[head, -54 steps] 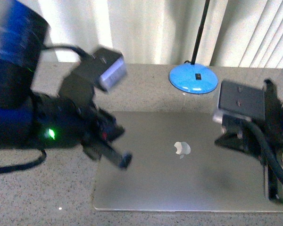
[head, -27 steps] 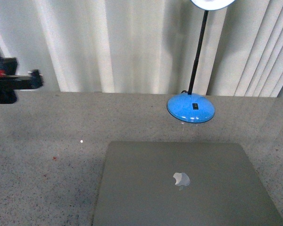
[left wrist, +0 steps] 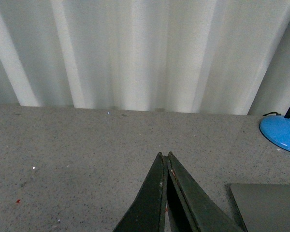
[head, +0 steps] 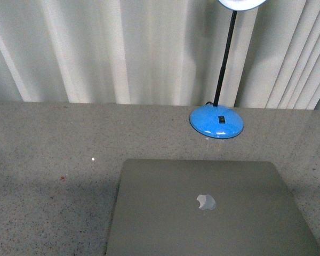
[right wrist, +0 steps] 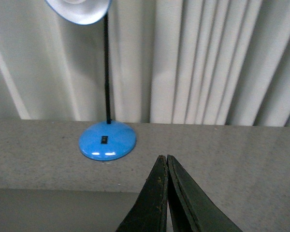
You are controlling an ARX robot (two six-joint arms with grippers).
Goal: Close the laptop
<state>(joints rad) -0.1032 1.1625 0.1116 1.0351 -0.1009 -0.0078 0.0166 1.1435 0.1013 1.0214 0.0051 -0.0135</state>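
The grey-silver laptop (head: 208, 208) lies shut and flat on the speckled grey table, its lid up with the apple logo (head: 206, 202) showing. A corner of it shows in the left wrist view (left wrist: 268, 205) and its lid in the right wrist view (right wrist: 58, 210). Neither arm is in the front view. My left gripper (left wrist: 164, 155) is shut and empty, above bare table beside the laptop. My right gripper (right wrist: 163, 157) is shut and empty, above the table at the laptop's far edge.
A desk lamp with a blue round base (head: 217, 122), thin black stem and white head stands behind the laptop; it also shows in the right wrist view (right wrist: 107, 140) and the left wrist view (left wrist: 282, 133). White vertical blinds (head: 122, 53) back the table (head: 53, 160).
A second ago both arms hung over the shut laptop. Both have since pulled back out of the front view. The laptop lies as before.
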